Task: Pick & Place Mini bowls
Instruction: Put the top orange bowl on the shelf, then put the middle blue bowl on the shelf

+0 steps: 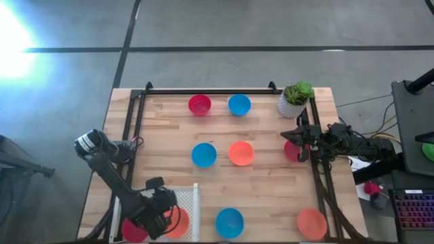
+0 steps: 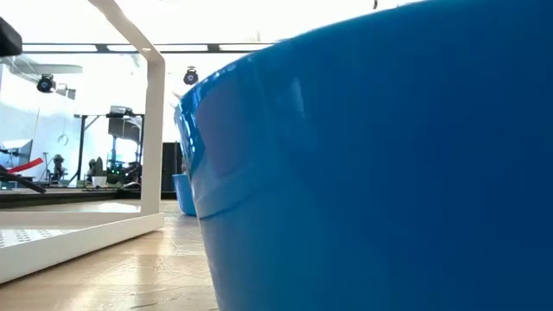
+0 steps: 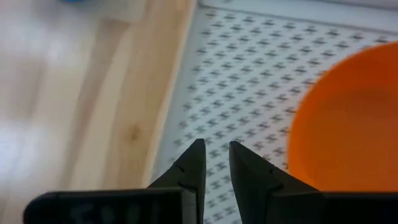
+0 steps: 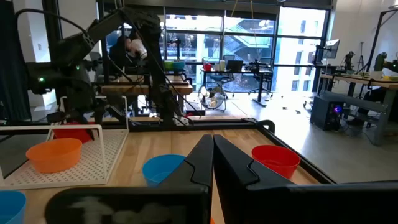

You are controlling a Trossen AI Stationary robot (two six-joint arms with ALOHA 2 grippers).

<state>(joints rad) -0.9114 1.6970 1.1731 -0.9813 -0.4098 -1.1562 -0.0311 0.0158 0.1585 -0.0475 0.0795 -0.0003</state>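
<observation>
Mini bowls stand on their bases on the wooden table: red (image 1: 199, 104), blue (image 1: 239, 104), blue (image 1: 203, 154), orange (image 1: 241, 153), blue (image 1: 229, 222), orange (image 1: 312, 224), and a red one (image 1: 291, 150) partly under my right arm. An orange bowl (image 1: 179, 222) (image 3: 348, 124) and a red bowl (image 1: 133, 231) sit in a white perforated tray (image 1: 186, 203). My left gripper (image 1: 161, 209) (image 3: 216, 146) hovers over the tray floor beside the orange bowl, fingers a narrow gap apart, holding nothing. My right gripper (image 1: 298, 134) (image 4: 212, 140) is shut and empty at the table's right side.
A white pot with a green plant (image 1: 294, 99) stands at the far right corner. A black frame rail (image 1: 203, 89) runs along the table's edges. In the low view a blue bowl (image 2: 380, 164) close up fills most of the picture, beside the tray's white frame (image 2: 155, 138).
</observation>
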